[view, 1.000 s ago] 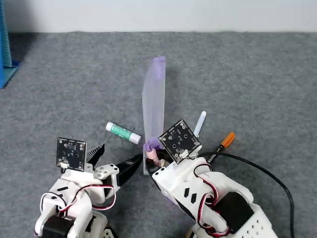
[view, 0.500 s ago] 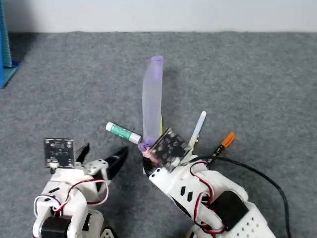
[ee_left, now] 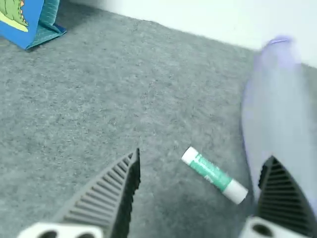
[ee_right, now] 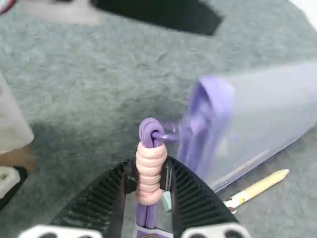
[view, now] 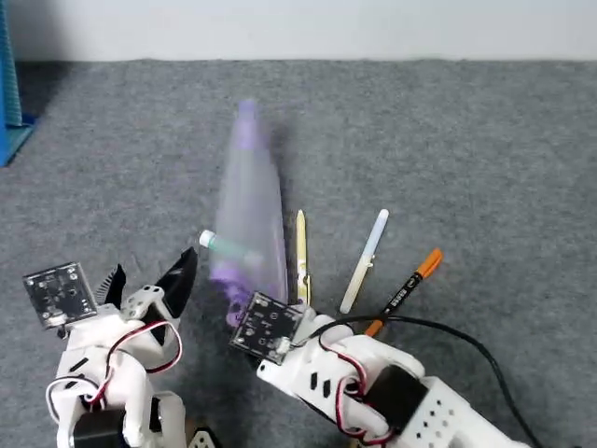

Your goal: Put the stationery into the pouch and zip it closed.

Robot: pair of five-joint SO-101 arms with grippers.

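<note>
A translucent purple pouch (view: pixel 248 210) lies tilted on the grey carpet, blurred, and its near end overlaps a green-and-white glue stick (view: pixel 220 244). My right gripper (ee_right: pixel 150 171) is shut on the pink-and-purple cord of the pouch's zipper pull (ee_right: pixel 150 151), with the pouch (ee_right: pixel 257 124) just beyond it. A yellow pencil (view: pixel 301 254), a white pen (view: pixel 366 247) and an orange marker (view: pixel 410 280) lie to the pouch's right. My left gripper (ee_left: pixel 203 158) is open and holds nothing. It hovers near the glue stick (ee_left: pixel 214 175).
A blue box (ee_left: pixel 25 20) stands at the far left edge of the carpet (view: pixel 466 149). A black cable (view: pixel 485 341) runs from the right arm across the near right corner. A white wall closes off the back.
The right arm swung left and pulled the pouch's near end over the glue stick, which uncovered the yellow pencil. The left arm drew back to the left.
</note>
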